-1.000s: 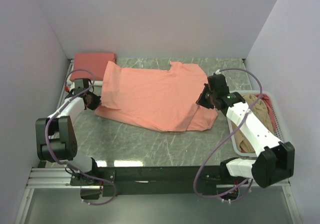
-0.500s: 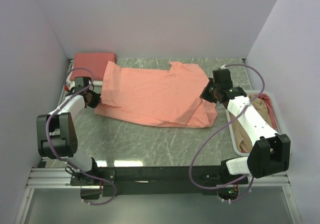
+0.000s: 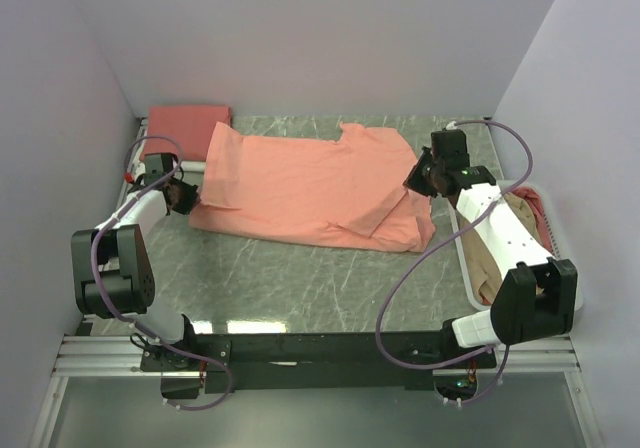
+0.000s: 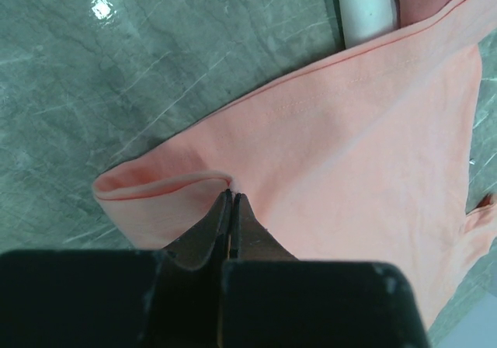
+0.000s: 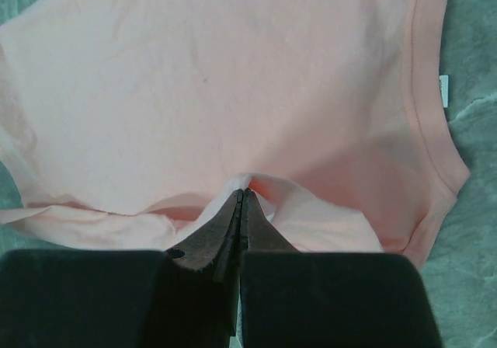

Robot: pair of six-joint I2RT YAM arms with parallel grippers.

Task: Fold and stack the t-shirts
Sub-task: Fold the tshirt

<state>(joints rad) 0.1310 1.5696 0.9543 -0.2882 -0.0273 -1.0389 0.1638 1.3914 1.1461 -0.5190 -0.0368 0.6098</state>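
Salmon t-shirt (image 3: 300,183) lies spread across the middle of the table (image 3: 300,278), collar toward the right side. Left gripper (image 3: 183,196) is clamped on the shirt's left edge, jaws closed on a raised fold (the left wrist view confirms this). Right gripper (image 3: 418,181) pinches the shirt's right edge, jaws likewise closed on cloth. A folded t-shirt (image 3: 185,125) of darker pink sits in the far left corner. The white basket (image 3: 466,273) stands at the right edge, holding a tan t-shirt (image 3: 487,268) and a pink t-shirt (image 3: 540,213), both crumpled.
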